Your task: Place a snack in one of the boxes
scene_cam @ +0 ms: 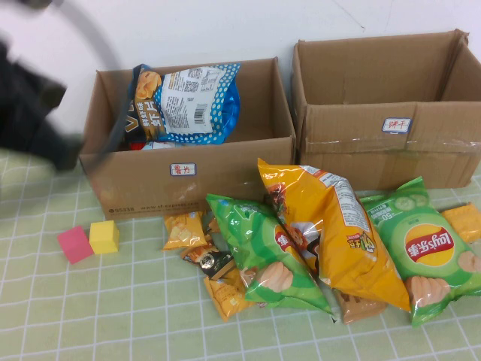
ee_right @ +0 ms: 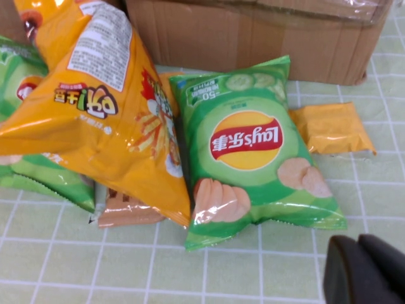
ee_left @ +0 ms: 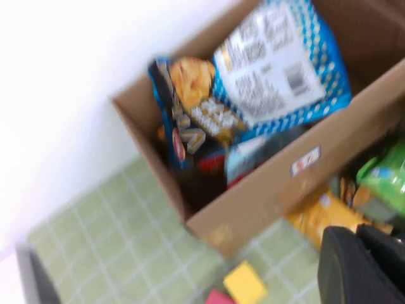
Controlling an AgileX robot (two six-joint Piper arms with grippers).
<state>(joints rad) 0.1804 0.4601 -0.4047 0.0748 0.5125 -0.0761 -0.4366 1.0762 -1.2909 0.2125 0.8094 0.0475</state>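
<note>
Two brown cardboard boxes stand at the back of the table. The left box point(scene_cam: 143, 180) holds a blue snack bag point(scene_cam: 192, 101), which also shows in the left wrist view point(ee_left: 278, 63) inside that box point(ee_left: 266, 196). The taped right box point(scene_cam: 353, 143) looks empty. My left arm point(scene_cam: 30, 113) is blurred, up at the left of the left box; its gripper point(ee_left: 357, 266) is shut and empty. My right gripper point(ee_right: 361, 272) is shut and empty, over the mat in front of a green chips bag point(ee_right: 247, 152).
On the mat in front of the boxes lie an orange bag point(scene_cam: 331, 226), two green chips bags point(scene_cam: 263, 252) point(scene_cam: 428, 248) and several small orange packets point(scene_cam: 184, 229). A pink block point(scene_cam: 75, 244) and a yellow block point(scene_cam: 104, 236) sit at the front left.
</note>
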